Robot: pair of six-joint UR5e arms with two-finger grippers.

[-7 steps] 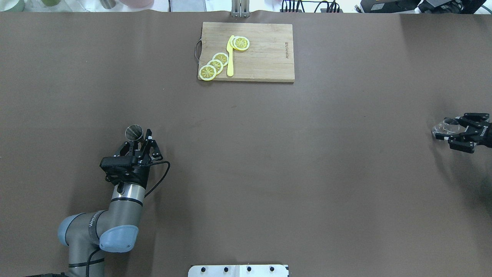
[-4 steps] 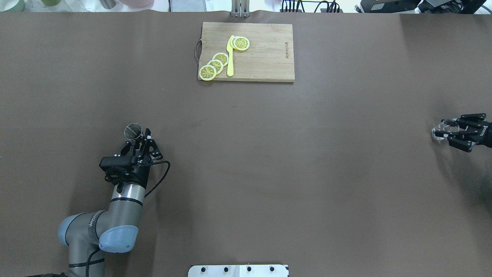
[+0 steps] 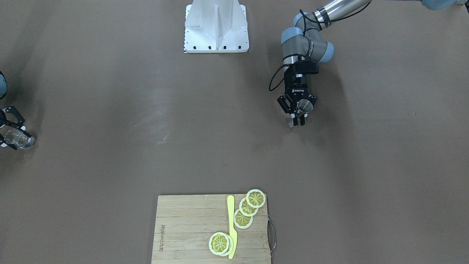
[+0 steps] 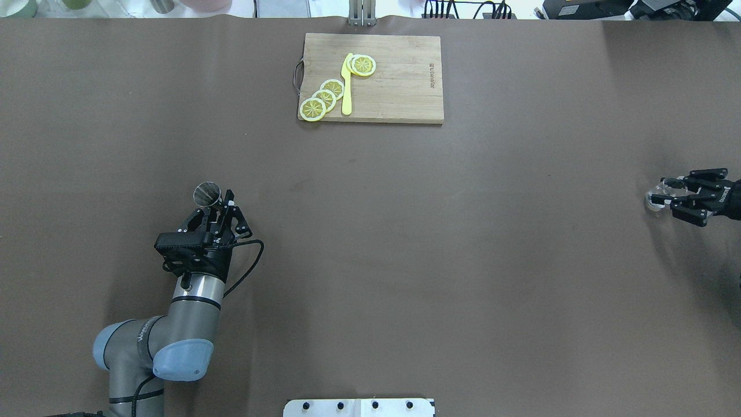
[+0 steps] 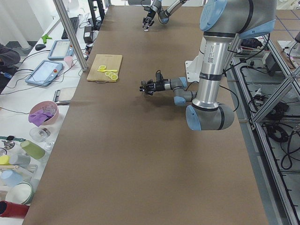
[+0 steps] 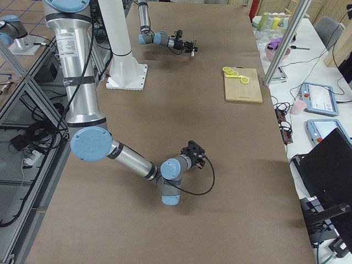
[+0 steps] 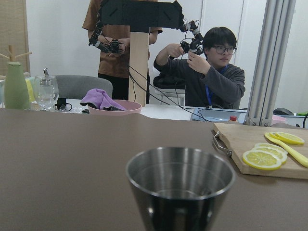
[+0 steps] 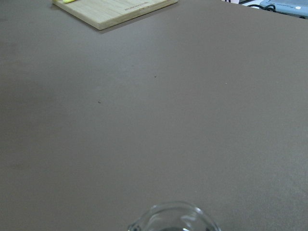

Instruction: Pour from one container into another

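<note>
The silver metal jigger (image 4: 206,194) stands upright in my left gripper (image 4: 213,206), which is shut on its waist, at the table's near left. In the front-facing view the jigger (image 3: 304,106) sits between the left gripper's (image 3: 298,119) black fingers, slightly above the cloth. The left wrist view shows its open rim (image 7: 180,174) close up. At the far right edge my right gripper (image 4: 663,193) is shut on the small clear glass (image 4: 655,198), also seen at the front-facing view's left edge as the glass (image 3: 21,140). The glass rim (image 8: 173,219) shows low in the right wrist view.
A wooden cutting board (image 4: 399,87) with lemon slices (image 4: 323,97) and a yellow knife (image 4: 347,84) lies at the table's far middle. The white robot base plate (image 4: 359,407) is at the near edge. Operators, a bowl and cups stand beyond the table's far side.
My left gripper has moved a little forward and right with the jigger in it. My right gripper has drifted slightly left and away, carrying the glass.
</note>
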